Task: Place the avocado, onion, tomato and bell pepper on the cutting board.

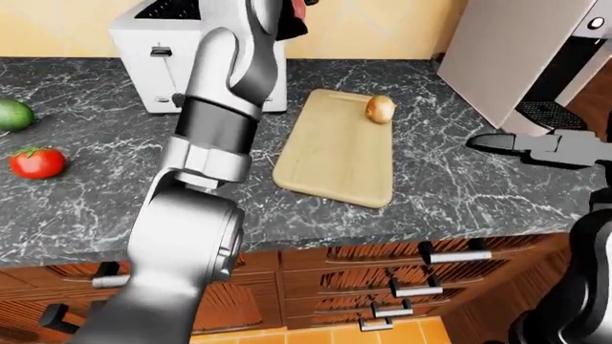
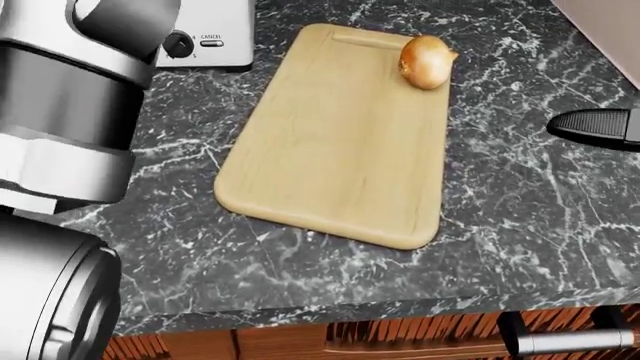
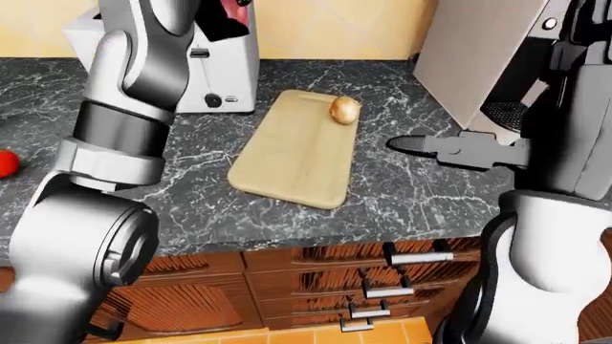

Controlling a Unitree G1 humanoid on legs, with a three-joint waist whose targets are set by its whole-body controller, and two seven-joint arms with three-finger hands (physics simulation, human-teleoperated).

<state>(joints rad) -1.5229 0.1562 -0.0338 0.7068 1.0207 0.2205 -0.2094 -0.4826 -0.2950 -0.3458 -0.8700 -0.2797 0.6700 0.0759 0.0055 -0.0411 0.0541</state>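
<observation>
Golden-skinned, the onion [image 2: 428, 61] already sits at the cutting board's [image 2: 340, 142] top right corner. Tomato [image 1: 37, 162] and avocado [image 1: 13, 114] wait far left on the counter [image 1: 86, 208]. The raised left hand [image 1: 295, 18] seems to grip something red (pepper, perhaps; I cannot tell). Right hand [image 3: 450, 149] hovers empty, fingers extended. Lowering carelessly could knock the onion rolling.

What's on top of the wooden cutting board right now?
Only the onion sits on the cutting board, near its top right corner in the head view. The tomato and avocado lie on the counter, far left. Something red, perhaps a bell pepper, shows in the raised left hand; the robot's arm covers some counter.
</observation>
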